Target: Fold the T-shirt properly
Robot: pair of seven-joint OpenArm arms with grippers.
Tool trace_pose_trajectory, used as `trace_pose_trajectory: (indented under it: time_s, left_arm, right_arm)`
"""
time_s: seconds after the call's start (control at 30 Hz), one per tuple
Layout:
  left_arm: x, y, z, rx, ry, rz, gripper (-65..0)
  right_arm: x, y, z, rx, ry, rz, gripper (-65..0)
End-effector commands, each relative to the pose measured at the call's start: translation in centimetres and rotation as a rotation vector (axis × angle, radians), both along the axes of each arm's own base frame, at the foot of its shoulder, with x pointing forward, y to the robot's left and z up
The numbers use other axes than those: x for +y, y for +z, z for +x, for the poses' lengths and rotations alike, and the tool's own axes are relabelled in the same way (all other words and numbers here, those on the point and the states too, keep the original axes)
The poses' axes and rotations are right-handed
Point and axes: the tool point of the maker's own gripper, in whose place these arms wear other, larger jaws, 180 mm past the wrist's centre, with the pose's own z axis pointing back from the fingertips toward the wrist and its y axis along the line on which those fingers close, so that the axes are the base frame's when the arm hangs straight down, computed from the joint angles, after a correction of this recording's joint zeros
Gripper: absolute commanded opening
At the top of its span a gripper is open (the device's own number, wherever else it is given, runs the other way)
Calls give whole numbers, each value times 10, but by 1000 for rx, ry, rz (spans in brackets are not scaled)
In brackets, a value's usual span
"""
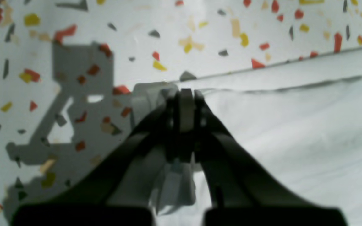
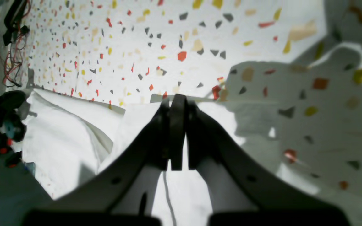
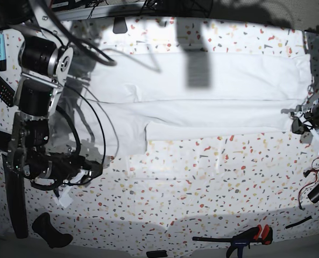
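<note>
The white T-shirt [image 3: 202, 102] lies flat across the far half of the speckled tabletop [image 3: 202, 177], folded into a long band. At the shirt's right end my left gripper [image 3: 299, 123] is shut on its edge. The left wrist view shows the dark fingers [image 1: 185, 94] closed with a strip of white cloth [image 1: 294, 131] pinched between them. At the shirt's left end my right gripper [image 3: 92, 165] is shut. In the right wrist view its tips [image 2: 178, 99] meet right above the far edge of the cloth [image 2: 61, 131] and hold nothing.
A black and red clamp [image 3: 250, 235] lies near the front edge at the right. A black handle-shaped object [image 3: 51, 231] sits at the front left. A blue marker [image 3: 0, 45] and a black remote [image 3: 0, 86] lie at the far left. Cables [image 2: 11, 47] hang beside the table.
</note>
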Motion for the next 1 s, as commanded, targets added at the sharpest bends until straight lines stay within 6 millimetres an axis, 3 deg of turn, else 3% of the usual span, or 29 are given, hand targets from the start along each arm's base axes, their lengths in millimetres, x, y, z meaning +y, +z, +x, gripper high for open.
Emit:
trace_pose_trajectory:
  time_s: [0.0, 0.1, 0.27, 0.37, 0.43, 0.5, 0.63, 0.8, 0.97]
  left_arm:
    - [6, 21, 11, -52, -10, 17, -650]
    - [-4, 32, 12, -54, -43, 13, -650]
    - [-25, 60, 20, -126, -98, -11, -650]
    - [-27, 65, 21, -139, -106, -7, -650]
    - [-27, 64, 20, -136, -106, -8, -650]
    - [-27, 63, 20, -133, -106, -8, -650]
    - [-27, 58, 16, -123, -106, -9, -650]
    - [-27, 48, 6, -94, -106, -11, -650]
    - [-27, 43, 2, -82, -106, -11, -650]
  right_arm:
    - [-5, 28, 12, -83, -2, 5, -650]
    - [-11, 28, 7, -93, -5, -21, -650]
    - [-28, 10, -9, -54, -20, -71, -650]
    - [-43, 9, -12, -47, -38, -111, -644]
    - [-50, 18, -5, -100, -69, -105, -483]
    - [-57, 25, 3, -156, -103, -115, -391]
    - [-69, 21, 13, -207, -152, -211, -383]
    - [-58, 11, 17, -205, -144, -197, -383]
    - [-60, 5, 29, -279, -136, -324, -383]
